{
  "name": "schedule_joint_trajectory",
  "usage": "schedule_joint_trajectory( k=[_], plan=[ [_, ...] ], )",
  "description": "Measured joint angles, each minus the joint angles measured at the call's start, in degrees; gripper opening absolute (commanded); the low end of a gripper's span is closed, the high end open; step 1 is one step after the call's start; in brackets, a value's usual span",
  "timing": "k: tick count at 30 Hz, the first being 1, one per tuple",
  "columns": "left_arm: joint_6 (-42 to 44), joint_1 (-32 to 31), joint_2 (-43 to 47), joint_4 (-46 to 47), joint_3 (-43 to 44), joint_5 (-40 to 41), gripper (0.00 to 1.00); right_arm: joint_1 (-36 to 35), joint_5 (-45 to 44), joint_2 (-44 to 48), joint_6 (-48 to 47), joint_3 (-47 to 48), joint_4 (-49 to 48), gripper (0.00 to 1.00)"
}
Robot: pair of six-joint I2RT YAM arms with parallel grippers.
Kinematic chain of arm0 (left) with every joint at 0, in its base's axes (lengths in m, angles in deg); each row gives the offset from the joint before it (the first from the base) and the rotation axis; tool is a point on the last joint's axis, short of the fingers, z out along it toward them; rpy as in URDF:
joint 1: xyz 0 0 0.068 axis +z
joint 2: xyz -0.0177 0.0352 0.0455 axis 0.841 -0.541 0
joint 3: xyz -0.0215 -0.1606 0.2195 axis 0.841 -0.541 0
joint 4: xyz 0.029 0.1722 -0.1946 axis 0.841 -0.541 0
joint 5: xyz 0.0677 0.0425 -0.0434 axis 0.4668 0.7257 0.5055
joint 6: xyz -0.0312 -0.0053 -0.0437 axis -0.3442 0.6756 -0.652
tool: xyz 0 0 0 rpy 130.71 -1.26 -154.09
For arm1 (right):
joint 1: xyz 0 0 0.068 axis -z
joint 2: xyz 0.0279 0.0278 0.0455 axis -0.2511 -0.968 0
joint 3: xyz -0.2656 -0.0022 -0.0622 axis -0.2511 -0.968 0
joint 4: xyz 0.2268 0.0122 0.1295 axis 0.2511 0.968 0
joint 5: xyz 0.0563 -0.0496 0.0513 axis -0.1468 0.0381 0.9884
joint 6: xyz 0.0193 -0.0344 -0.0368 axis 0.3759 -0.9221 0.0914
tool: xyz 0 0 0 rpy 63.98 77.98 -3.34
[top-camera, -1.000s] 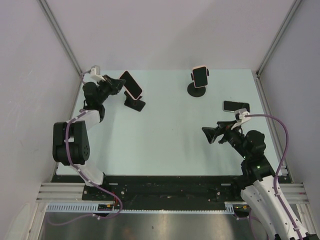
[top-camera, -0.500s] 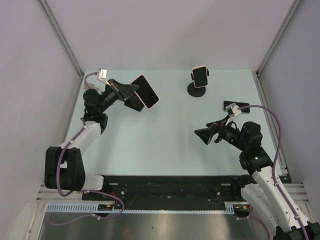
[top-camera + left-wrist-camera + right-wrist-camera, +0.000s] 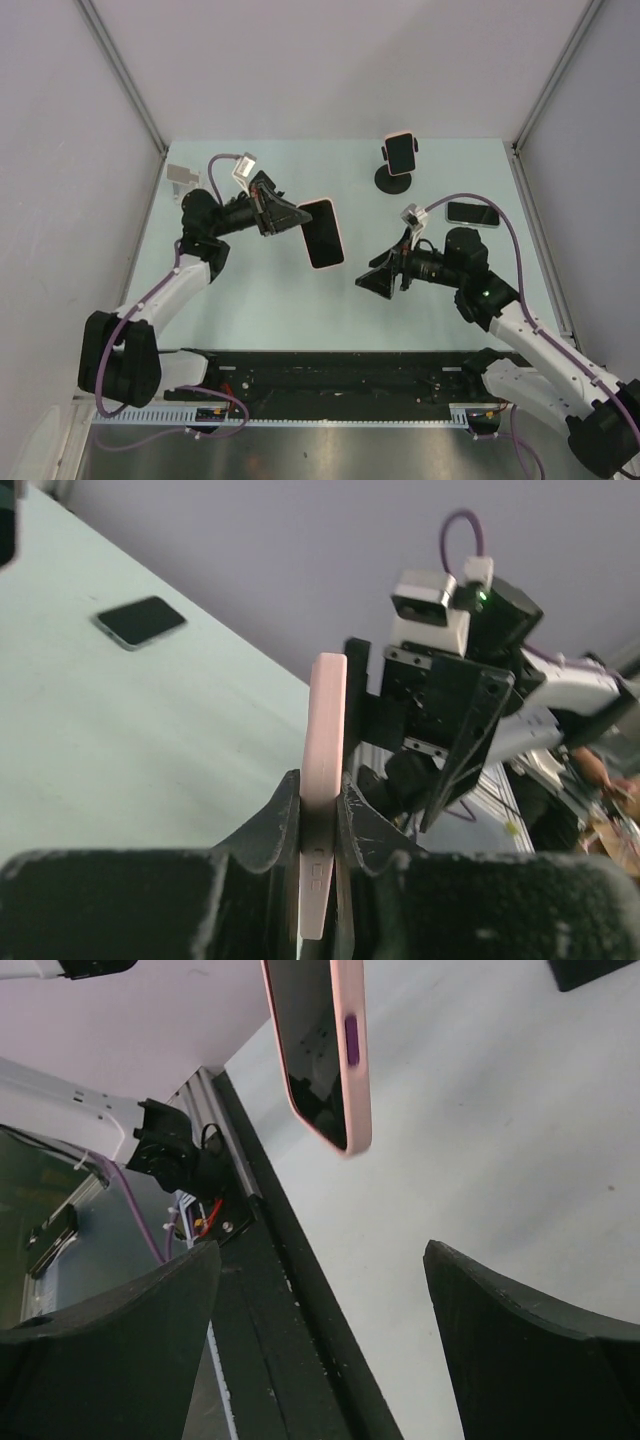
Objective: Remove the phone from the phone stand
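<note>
Pink-cased phone [image 3: 322,233] hangs over the table's middle, pinched edgewise in your left gripper [image 3: 297,215], so I judge the lift-off done. Your right gripper [image 3: 372,281] gapes empty near it. Remaining: set it down; a second phone [image 3: 401,153] stands mounted near the far edge.

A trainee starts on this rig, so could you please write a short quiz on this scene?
1. What do the jaws of the left arm hold? A) a stand B) the pink-cased phone C) nothing
2. True or false: the jaws of the right arm are shut on that phone.
3. How many other phones are in view?
Key: 1 B. 2 False: open. 3 Two: the mounted phone on the back stand, the flat phone on the table.
</note>
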Motion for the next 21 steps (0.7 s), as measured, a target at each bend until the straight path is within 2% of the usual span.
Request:
schedule_joint_trajectory(
  k=[8, 18, 21],
  plan=[
    [0.5, -3.9, 5.5, -0.3, -2.7, -5.9, 0.0, -5.7, 1.3, -6.8, -1.0, 4.9, -3.6, 0.82],
    [1.9, -5.0, 8.8, -0.5, -3.6, -9.6, 0.0, -8.4, 5.1, -13.1, 0.0, 9.4, -8.3, 0.56],
    [2.0, -5.0, 8.8, -1.1, -4.2, -9.7, 0.0, -9.2, 6.1, -13.3, 0.1, 10.1, -8.7, 0.51]
  ],
)
